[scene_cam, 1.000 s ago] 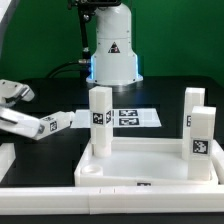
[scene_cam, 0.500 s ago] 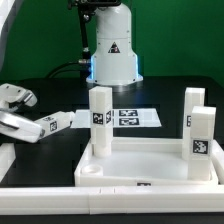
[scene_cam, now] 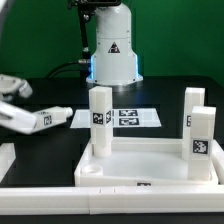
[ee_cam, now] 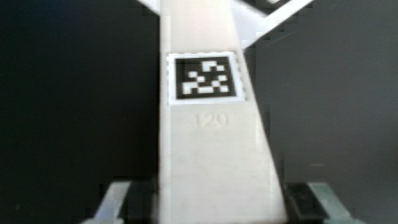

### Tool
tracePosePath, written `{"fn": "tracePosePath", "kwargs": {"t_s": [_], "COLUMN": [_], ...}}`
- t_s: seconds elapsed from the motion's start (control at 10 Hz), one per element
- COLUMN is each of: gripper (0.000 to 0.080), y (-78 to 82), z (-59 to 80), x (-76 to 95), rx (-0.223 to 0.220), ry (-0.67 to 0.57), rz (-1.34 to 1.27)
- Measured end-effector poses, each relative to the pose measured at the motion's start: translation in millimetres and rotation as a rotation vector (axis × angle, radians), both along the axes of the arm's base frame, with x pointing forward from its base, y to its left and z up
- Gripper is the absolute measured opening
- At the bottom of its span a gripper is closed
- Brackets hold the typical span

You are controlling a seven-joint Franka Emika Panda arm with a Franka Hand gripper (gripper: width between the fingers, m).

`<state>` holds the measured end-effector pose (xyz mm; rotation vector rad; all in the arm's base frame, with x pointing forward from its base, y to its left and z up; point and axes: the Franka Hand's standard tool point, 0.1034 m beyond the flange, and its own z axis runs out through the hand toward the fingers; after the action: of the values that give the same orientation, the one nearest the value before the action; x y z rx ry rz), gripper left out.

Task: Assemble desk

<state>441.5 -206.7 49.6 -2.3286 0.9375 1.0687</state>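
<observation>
Newly gripped, the leg [scene_cam: 45,119] sits pinched in the gripper [scene_cam: 25,118], near three legs [scene_cam: 99,120] standing upright on the tabletop [scene_cam: 150,162].

Claw [scene_cam: 38,121] tips blurred; tabletop [scene_cam: 150,166] wholly in frame.

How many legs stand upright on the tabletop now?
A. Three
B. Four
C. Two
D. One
A. In the exterior view, one leg stands on the left of the tabletop, and two more stand on the right; a fourth leg is held in the gripper.
</observation>
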Motion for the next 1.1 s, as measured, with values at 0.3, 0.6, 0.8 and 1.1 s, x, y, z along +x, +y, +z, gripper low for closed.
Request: {"fn": "tracePosePath", "kwargs": {"t_s": [0.3,0.6,0.8,1.1], "gripper": [0.0284,0.0285,0.0285,0.0285], "y": [-1.3,-3.3,10.3,7.3], "z": [47.2,47.7,106.6,106.2], "x": [28.2,41.8,111.2,115.7], "rx": [-0.145,-0.294,-0.47,-0.645], "ry": [-0.247,-0.389,-0.682,-0.841], "rz": [0.057,0.044,0.09,0.084]}}
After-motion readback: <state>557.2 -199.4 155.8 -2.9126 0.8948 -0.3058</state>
